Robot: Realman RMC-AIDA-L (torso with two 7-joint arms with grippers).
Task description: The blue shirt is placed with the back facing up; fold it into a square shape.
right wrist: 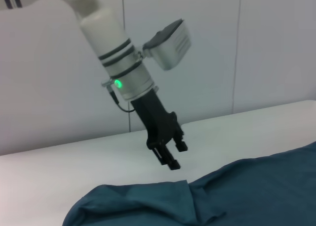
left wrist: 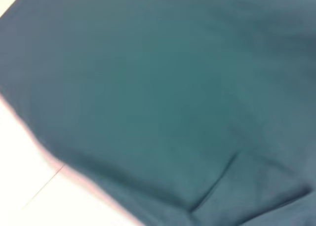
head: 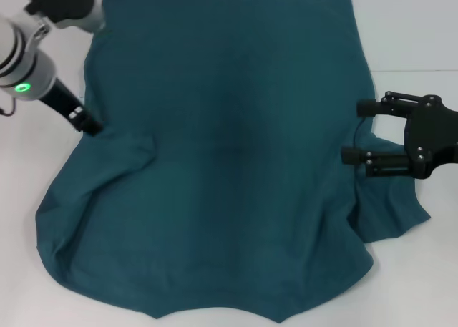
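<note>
The shirt (head: 222,155) lies spread flat across the middle of the table (head: 422,33). The left gripper (head: 91,125) sits at its nine o'clock edge, the right gripper (head: 358,132) at three o'clock.

No readable lettering shows on the blue shirt (head: 222,155).
</note>
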